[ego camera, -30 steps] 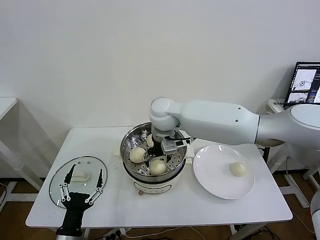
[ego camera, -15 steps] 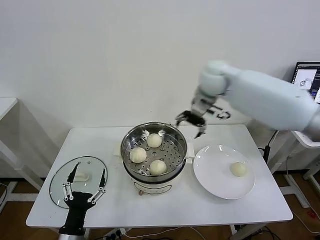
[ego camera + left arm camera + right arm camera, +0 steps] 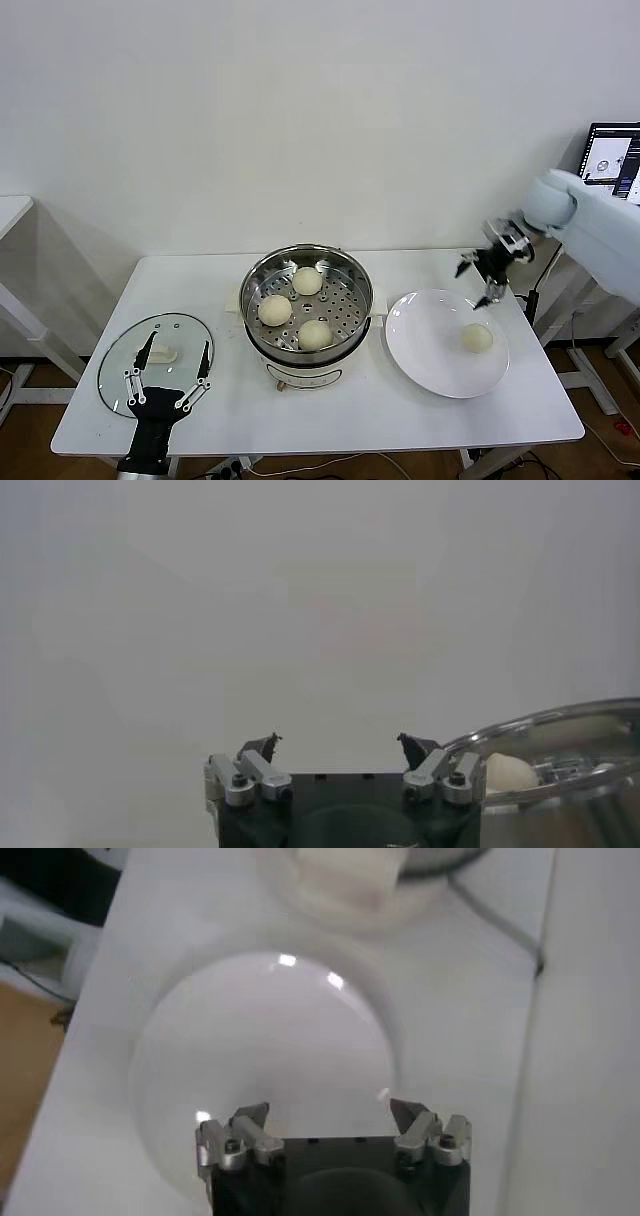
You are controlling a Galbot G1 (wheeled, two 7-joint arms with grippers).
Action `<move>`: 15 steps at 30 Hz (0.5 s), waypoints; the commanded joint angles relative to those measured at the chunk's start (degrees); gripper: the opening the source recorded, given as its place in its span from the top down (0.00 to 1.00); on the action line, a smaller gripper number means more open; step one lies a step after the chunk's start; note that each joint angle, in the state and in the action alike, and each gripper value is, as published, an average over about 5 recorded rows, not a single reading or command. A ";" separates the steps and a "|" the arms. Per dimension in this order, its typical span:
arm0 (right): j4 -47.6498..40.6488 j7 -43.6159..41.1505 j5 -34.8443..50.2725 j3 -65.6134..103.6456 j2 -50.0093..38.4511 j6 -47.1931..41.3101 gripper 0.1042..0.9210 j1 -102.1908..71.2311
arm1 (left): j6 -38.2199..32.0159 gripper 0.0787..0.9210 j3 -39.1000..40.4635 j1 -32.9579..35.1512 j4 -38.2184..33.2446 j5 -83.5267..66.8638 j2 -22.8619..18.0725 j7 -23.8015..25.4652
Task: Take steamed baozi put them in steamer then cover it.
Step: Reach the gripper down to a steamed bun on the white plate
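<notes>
Here, the right tool [image 3: 484, 278], jaws spread, should descend squarely over the last cream-white bun [image 3: 477, 338] on the flat white plate [image 3: 425, 350]

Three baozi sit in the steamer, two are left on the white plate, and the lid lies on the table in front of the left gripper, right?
Not quite: the head view shows only one baozi left on the white plate. Three are in the steamer, and the lid lies on the table by the left gripper.
</notes>
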 commanded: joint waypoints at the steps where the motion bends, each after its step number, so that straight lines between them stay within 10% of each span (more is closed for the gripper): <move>1: -5.66 3.54 -2.81 4.50 -1.70 -3.96 0.12 -12.44 | -0.07 0.12 -0.21 0.38 -0.12 0.07 -0.08 0.02; 15: -9.71 7.31 -4.07 6.34 3.14 -3.69 0.12 -14.42 | -0.15 0.12 -0.41 0.43 -0.15 -0.01 0.11 -0.11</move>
